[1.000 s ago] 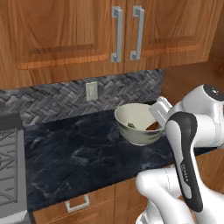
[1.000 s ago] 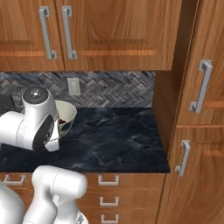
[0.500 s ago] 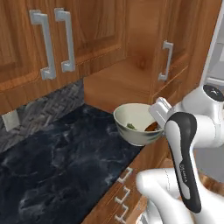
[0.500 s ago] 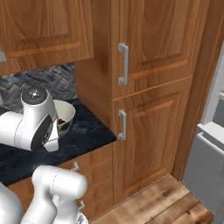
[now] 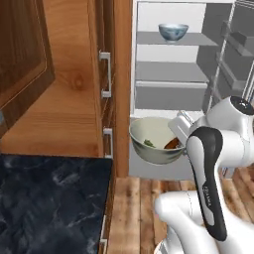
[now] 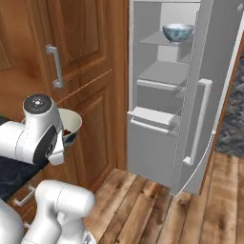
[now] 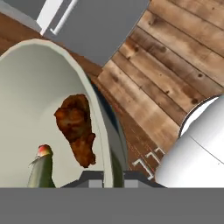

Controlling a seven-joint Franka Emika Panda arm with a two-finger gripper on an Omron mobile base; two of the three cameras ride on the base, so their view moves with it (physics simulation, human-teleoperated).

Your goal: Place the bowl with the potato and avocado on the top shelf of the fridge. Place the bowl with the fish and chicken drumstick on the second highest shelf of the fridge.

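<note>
base views: behind arm, both facing fridge (image 5: pixel 171 74); hand view: close above bowl (image 7: pixel 39 109)

Home kitchen. Wooden cabinets (image 5: pixel 74 89) with metal handles, dark marble-look counter (image 5: pixel 49 198), plank floor (image 6: pixel 157 209). Tall open fridge (image 6: pixel 164 100) with grey shelves beside the cabinets.

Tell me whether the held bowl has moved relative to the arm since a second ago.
No. The bowl sits beside the arm's dark link as before; the gripper stays shut on its rim. The base turned toward the fridge.
</note>
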